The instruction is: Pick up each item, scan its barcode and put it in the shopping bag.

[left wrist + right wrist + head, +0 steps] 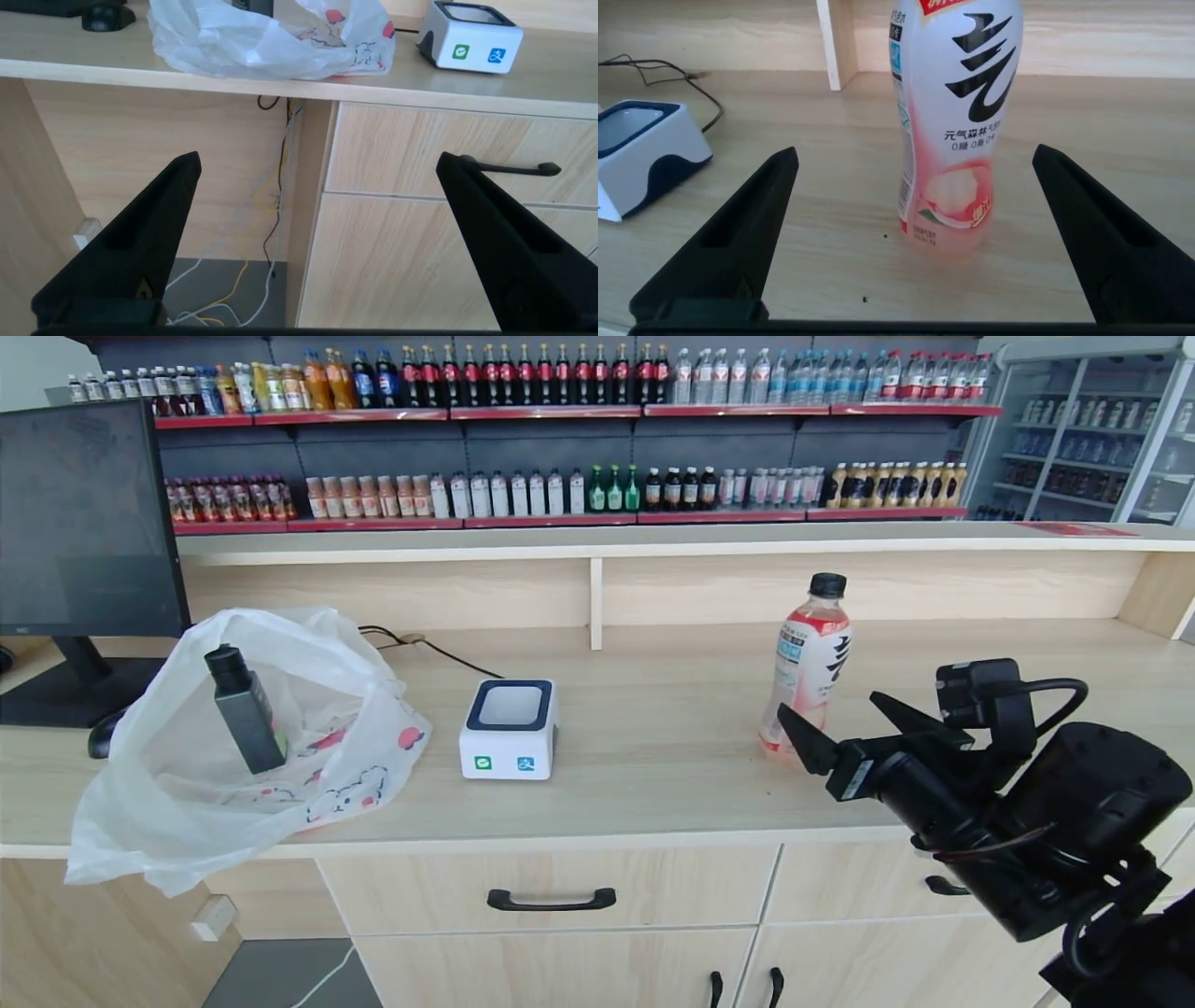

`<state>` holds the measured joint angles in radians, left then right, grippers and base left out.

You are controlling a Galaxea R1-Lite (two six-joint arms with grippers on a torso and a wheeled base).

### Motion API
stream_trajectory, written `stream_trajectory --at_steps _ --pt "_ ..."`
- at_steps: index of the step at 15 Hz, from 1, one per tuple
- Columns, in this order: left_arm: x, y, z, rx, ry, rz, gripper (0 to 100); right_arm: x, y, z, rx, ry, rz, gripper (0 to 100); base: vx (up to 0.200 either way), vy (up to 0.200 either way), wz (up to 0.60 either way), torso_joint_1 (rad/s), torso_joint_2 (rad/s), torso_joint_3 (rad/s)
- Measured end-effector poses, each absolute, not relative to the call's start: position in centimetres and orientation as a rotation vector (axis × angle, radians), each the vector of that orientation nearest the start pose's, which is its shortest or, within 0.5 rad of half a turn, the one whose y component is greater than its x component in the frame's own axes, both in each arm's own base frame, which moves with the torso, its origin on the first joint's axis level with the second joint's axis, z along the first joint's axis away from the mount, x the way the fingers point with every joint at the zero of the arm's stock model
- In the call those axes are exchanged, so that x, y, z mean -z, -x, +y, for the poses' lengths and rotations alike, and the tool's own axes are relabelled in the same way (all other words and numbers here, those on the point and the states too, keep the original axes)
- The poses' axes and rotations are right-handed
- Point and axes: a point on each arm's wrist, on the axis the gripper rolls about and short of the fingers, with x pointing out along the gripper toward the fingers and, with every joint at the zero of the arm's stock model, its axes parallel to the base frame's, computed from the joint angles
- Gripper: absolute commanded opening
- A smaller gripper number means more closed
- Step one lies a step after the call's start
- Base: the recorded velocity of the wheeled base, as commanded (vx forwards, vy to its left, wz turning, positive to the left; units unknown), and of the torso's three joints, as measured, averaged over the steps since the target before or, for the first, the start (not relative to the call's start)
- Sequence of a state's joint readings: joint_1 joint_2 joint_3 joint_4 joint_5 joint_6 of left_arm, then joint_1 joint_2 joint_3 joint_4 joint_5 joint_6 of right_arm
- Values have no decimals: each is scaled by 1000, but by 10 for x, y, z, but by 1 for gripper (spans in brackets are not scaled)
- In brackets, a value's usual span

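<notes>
We see the pink drink bottle (810, 663) standing upright on the counter (653, 784), right of centre in the head view. The right gripper (831, 709), at lower right, has its jaws spread wide just before the bottle and holds nothing. The left gripper (318, 187) is likewise spread, below the counter edge. The scanner (509, 728) stands at centre, between the bottle and the shopping bag (187, 793) at lower left, which holds a dark bottle (245, 709)

Right arm (1027, 840) raised over counter (653, 775) front edge, near right end, wrist angled inward. Right gripper (831, 709) wide open, fingers spread, low above top. Left gripper (318, 163) wide open, held below front edge, left part, facing counter front.
</notes>
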<state>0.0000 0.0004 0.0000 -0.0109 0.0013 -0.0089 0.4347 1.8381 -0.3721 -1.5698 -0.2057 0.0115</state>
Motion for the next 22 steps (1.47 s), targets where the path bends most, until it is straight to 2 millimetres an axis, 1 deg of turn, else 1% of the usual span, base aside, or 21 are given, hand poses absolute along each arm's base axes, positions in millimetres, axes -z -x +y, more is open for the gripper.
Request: stream_trajectory --at_steps 3,6,10,13,18,22 --pt "-77 23 0 -1 10 -10 100 -131 -269 114 -213 -49 -107 100 0 0 0 0 0 0" --pt "-77 23 0 -1 10 -10 100 -123 -285 114 -190 -44 -99 100 0 0 0 0 0 0" --pt "-77 23 0 -1 10 -10 100 -114 -297 117 -183 -46 -84 100 0 0 0 0 0 0" --pt "-77 23 0 -1 10 -11 100 -114 -306 119 -179 -54 -98 100 0 0 0 0 0 0" --pt "-77 23 0 -1 9 -11 100 -115 -329 124 -170 -64 -146 100 0 0 0 0 0 0" --pt "-77 23 0 -1 9 -11 100 -112 -337 127 -170 -79 -152 100 0 0 0 0 0 0"
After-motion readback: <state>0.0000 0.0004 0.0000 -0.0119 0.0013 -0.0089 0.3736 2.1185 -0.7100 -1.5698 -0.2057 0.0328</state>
